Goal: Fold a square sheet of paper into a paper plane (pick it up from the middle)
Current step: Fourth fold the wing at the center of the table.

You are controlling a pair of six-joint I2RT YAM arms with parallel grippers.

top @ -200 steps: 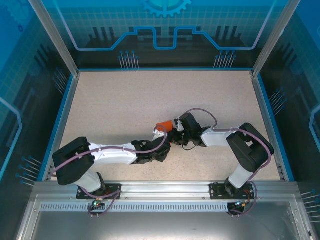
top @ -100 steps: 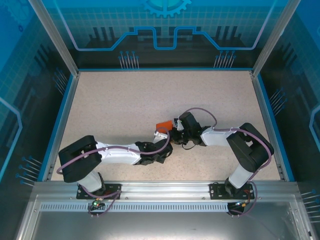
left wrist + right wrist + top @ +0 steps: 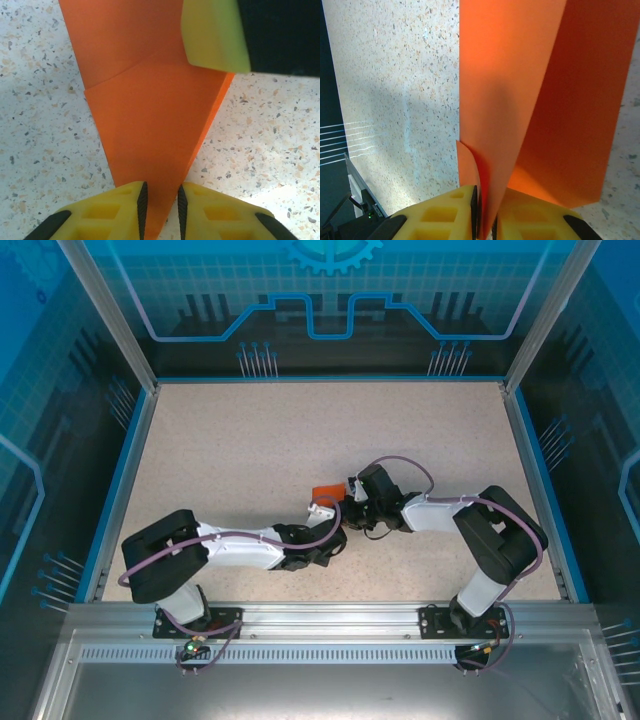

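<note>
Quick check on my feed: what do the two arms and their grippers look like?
Both the left arm and right arm have white links with black joints and a mauve cable looping alongside. The left gripper and right gripper each have two chunky yellow fingers with moulded recesses and black inner pads.

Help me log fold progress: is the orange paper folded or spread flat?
Folded. In the left wrist view the orange paper shows an overlapping flap edge and tapers to a point.
</note>
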